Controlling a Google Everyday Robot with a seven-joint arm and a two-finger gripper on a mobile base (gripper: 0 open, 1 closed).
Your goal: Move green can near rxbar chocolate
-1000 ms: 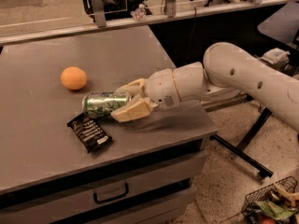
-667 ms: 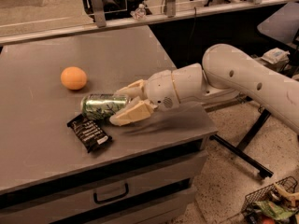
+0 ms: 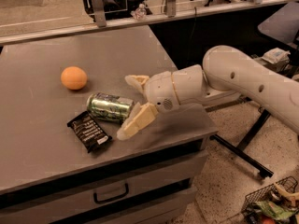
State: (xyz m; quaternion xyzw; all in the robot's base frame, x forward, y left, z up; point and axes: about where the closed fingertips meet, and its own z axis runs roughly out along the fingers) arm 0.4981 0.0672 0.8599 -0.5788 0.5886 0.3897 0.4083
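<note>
Your end effector point(image 3: 124, 107) sits low over the front right part of the grey desk point(image 3: 42, 157), reached in from the right on a thick white arm point(image 3: 243, 80). Its two pale fingers point(image 3: 138, 120) are spread wide, released, with nothing clamped between them. The green can point(image 3: 110, 107) lies on its side on the desk, its right end in the gap between the fingers; the nearer finger runs close along that end, and the farther finger stands apart from it. The rxbar chocolate point(image 3: 89, 132), a flat black wrapper, lies just beside the can on its front left. An orange ball point(image 3: 74, 77) rests farther back on the left, apart from both.
</note>
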